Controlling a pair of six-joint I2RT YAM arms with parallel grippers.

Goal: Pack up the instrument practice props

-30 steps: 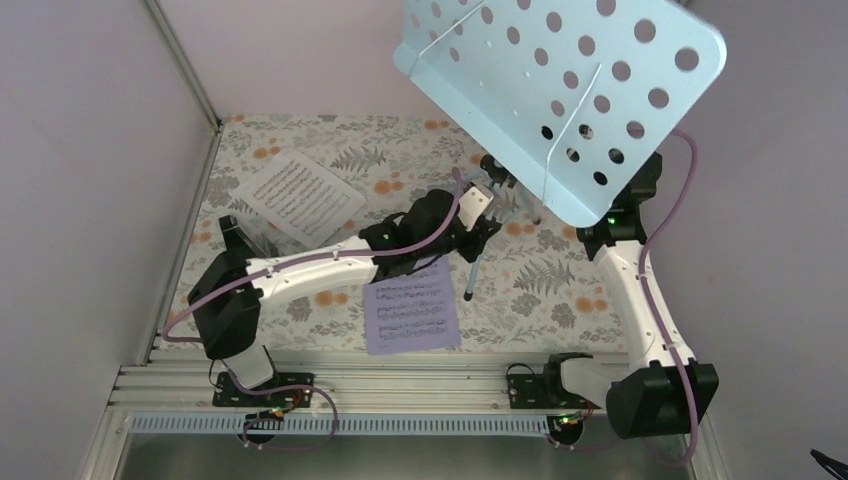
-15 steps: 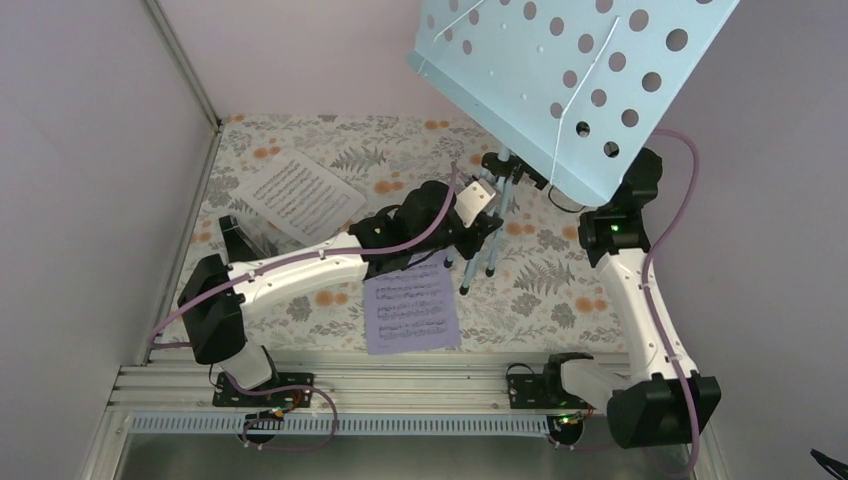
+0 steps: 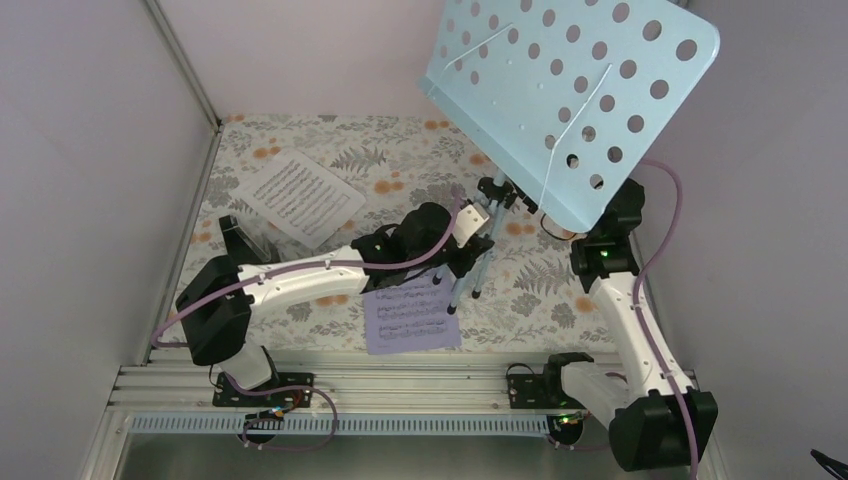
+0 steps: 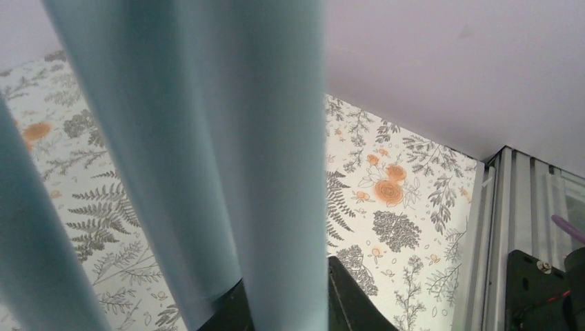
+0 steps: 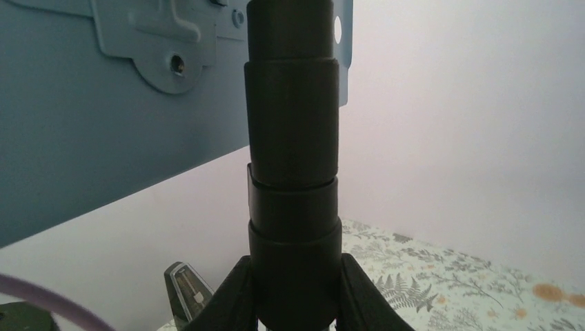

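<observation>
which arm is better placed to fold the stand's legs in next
Left. The left gripper is shut on a pale blue leg, so it can likely swing it in. The right gripper is clamped on the black post under the tray, supporting it.

the music stand (image 3: pixel 640 60) looks like smooth, matt light-blue painted metal, its collar (image 5: pixel 293 138) matt black plastic. the lavender sheet (image 3: pixel 410 318) is thin matt paper; the table cover (image 3: pixel 400 150) is flat, floral-printed, beside ribbed bare-metal rails (image 3: pixel 400 385).
</observation>
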